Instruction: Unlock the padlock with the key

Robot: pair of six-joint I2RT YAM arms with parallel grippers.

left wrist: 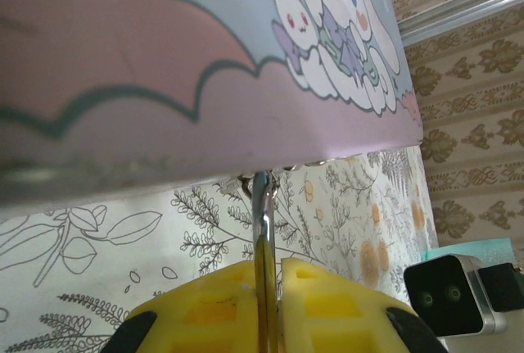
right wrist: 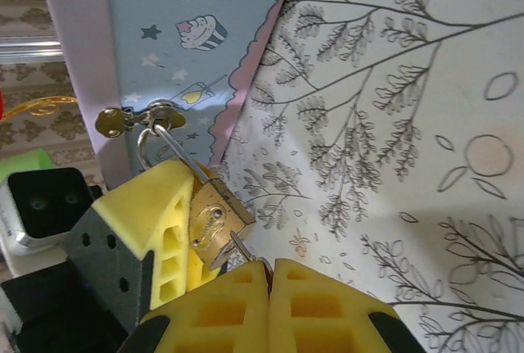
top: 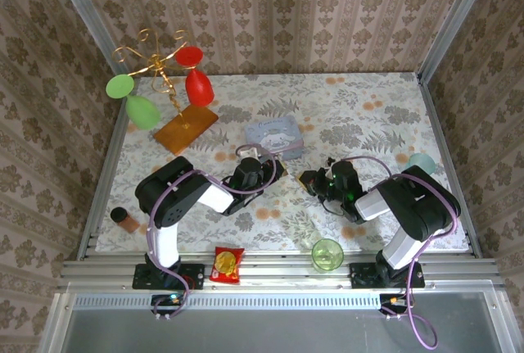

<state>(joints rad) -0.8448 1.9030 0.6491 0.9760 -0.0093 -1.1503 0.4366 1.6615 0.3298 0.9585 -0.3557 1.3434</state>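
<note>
I see the padlock (right wrist: 217, 224), a small brass body tilted keyway-end down. It hangs by its thin silvery shackle (right wrist: 168, 144) from the latch (right wrist: 131, 117) on the pale blue tin (right wrist: 164, 50) and is pinched by the left gripper (left wrist: 266, 275). The key (right wrist: 240, 246) is a silvery sliver, its tip at the padlock's lower end and the rest hidden between the right gripper's (right wrist: 270, 269) closed pads.

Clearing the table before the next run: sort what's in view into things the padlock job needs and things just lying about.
Job in hand:
padlock
key
pale blue tin, whose clasp the padlock hangs on

Lying about:
red snack packet
green cup
glass stand with red and green glasses
small brown jar
</note>
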